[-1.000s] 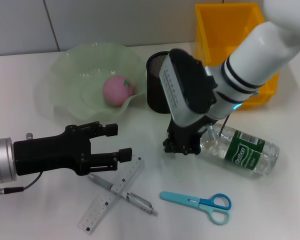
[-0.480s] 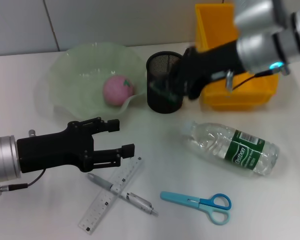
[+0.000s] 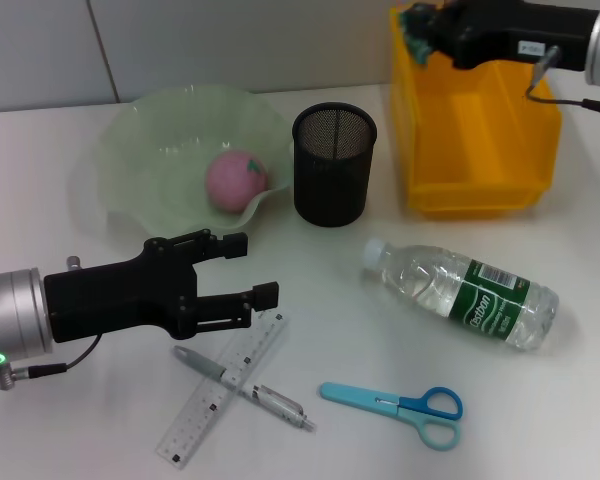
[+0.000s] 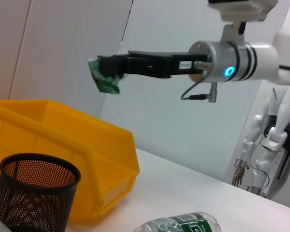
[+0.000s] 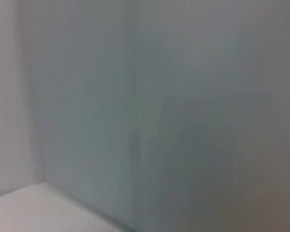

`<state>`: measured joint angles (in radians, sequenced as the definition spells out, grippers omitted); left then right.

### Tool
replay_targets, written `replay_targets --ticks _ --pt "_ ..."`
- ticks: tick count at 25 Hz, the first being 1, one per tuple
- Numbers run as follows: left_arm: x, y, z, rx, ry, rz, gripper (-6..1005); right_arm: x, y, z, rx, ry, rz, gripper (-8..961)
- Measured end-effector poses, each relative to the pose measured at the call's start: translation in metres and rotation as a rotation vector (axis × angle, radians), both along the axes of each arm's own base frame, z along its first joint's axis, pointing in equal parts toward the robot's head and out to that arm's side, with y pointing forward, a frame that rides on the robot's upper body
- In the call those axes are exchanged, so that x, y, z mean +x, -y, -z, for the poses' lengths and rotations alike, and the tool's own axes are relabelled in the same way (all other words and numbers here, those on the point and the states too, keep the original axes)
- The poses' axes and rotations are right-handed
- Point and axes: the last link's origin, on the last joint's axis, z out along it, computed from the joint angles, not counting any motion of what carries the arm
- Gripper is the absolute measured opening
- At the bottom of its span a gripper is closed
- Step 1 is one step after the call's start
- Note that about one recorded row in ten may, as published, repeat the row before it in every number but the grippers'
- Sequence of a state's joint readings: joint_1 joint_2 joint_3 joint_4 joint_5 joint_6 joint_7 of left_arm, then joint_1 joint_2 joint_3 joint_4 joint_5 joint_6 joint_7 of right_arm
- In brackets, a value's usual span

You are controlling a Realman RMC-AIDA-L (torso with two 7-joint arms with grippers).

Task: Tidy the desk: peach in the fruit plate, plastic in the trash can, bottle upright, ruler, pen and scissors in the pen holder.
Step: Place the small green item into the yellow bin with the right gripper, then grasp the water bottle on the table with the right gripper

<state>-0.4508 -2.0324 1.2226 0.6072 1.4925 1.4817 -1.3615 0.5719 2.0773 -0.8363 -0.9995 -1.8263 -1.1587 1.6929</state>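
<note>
While the right gripper [image 3: 420, 28] pinches the green plastic [image 4: 104, 80] above the yellow bin [image 3: 480, 150], at its 11 o'clock corner, a release risks dropping it outside. Left gripper [image 3: 250, 270], fingers spread, hovers over the ruler [image 3: 223, 390].

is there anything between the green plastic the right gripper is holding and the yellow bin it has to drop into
Nothing visible. The right gripper holds the green plastic in the air above the yellow bin, near its far edge. The bin is open at the top and looks empty. The pen holder stands off to the side.
</note>
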Motion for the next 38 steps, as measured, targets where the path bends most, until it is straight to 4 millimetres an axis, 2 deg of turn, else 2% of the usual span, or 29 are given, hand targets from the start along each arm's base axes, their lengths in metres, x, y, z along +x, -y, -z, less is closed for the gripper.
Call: replay_targets --ticks 1,2,7,11,17,23,27,38 --pt "0.000 0.000 0.000 0.000 0.000 0.001 800 0.000 0.000 0.000 0.000 0.000 0.000 49" --pt "0.000 0.000 0.000 0.000 0.000 0.001 800 0.011 -0.005 -0.003 0.051 -0.002 0.058 53" --pt "0.002 -0.001 0.000 0.000 0.000 0.006 799 0.030 -0.017 -0.001 0.131 -0.006 0.180 72" --pt "0.003 -0.002 0.000 -0.001 0.002 0.005 798 0.041 -0.025 0.007 0.155 -0.005 0.255 87" --pt "0.003 -0.002 0.000 -0.002 0.005 0.001 796 0.047 -0.028 0.012 0.147 -0.006 0.288 110" --pt "0.003 -0.002 0.000 -0.004 0.005 -0.001 795 0.049 -0.028 0.013 0.143 -0.005 0.294 335" --pt "0.003 -0.002 0.000 -0.006 0.006 0.001 794 0.051 -0.026 0.013 0.147 -0.010 0.302 581" --pt "0.003 -0.001 0.000 -0.004 0.008 0.008 792 0.052 -0.024 0.014 0.143 -0.015 0.300 746"
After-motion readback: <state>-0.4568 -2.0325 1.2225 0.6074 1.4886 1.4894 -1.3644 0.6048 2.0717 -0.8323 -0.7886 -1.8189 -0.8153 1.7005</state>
